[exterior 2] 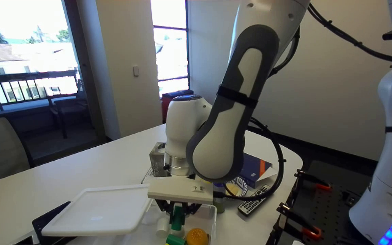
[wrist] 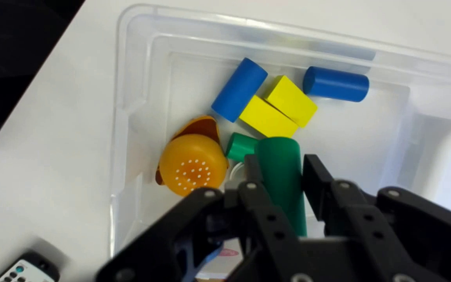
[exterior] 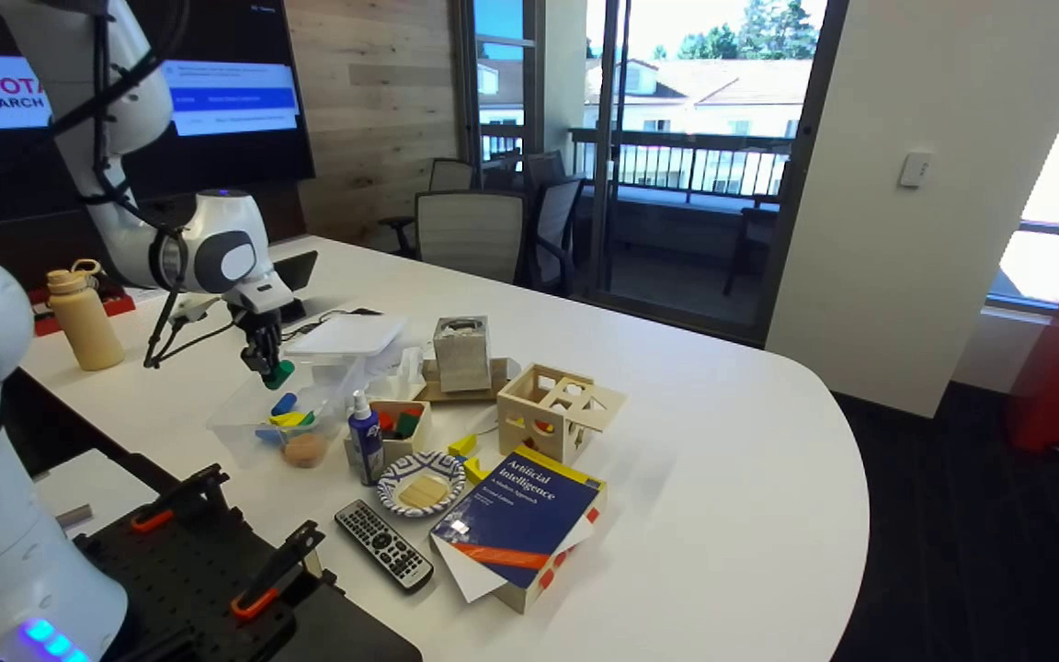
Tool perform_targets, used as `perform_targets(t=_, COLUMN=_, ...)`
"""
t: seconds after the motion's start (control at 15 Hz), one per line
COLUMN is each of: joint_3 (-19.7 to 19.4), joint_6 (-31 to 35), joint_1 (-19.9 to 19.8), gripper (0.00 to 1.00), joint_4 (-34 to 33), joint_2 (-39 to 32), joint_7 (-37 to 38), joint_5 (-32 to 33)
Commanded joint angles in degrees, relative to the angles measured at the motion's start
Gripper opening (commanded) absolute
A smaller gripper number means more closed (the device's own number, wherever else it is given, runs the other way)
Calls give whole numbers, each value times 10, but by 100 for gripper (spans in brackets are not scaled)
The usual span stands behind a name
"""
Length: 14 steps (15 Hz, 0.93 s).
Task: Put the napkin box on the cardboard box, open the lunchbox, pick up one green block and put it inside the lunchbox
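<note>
In the wrist view, the fingers (wrist: 314,180) stand narrow and hold a green block (wrist: 280,168) between them — one finger at each long side, its front end reaching past their tips. This block is above the lunchbox (wrist: 350,133), lower right of the frame's centre; a second green block (wrist: 239,146) lies inside. In an exterior view, the napkin box (exterior: 463,357) stands on the cardboard box (exterior: 500,377), near the middle.

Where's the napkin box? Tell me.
In an exterior view, slightly left of centre, the napkin box stands on the cardboard box, just left of the wooden shape sorter.
</note>
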State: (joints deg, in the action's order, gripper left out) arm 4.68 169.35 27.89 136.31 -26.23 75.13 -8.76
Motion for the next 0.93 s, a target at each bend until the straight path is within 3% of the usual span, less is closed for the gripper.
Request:
perform_targets(t=0.0, joint_3=28, joint_6=-25, joint_1=-45, gripper=8, joint_4=-37, joint_2=-42, joint_7=-43, joint_5=-13)
perform_targets(t=0.2, joint_3=29, joint_6=-34, joint_1=-54, gripper=8, joint_4=-54, joint_2=-64, joint_7=-59, joint_5=-15)
perform_targets(t=0.27, joint_3=26, joint_6=-36, joint_1=-53, gripper=27, joint_4=-58, joint_2=-68, joint_7=-63, joint_5=-14)
perform_targets(t=0.33, joint_3=28, joint_6=-37, joint_1=-54, gripper=57, joint_4=-62, joint_2=-72, joint_7=-64, joint_5=-15)
perform_targets(t=0.47, joint_3=29, joint_6=-38, joint_1=-55, gripper=65, joint_4=-64, joint_2=-72, joint_7=-68, joint_5=-15)
perform_targets(t=0.73, joint_3=34, joint_6=-32, joint_1=-59, gripper=95, joint_4=-54, joint_2=-58, joint_7=-80, joint_5=-16)
perform_targets(t=0.87, joint_3=34, joint_6=-29, joint_1=-60, gripper=100, joint_4=-43, joint_2=-44, joint_7=-87, joint_5=-16)
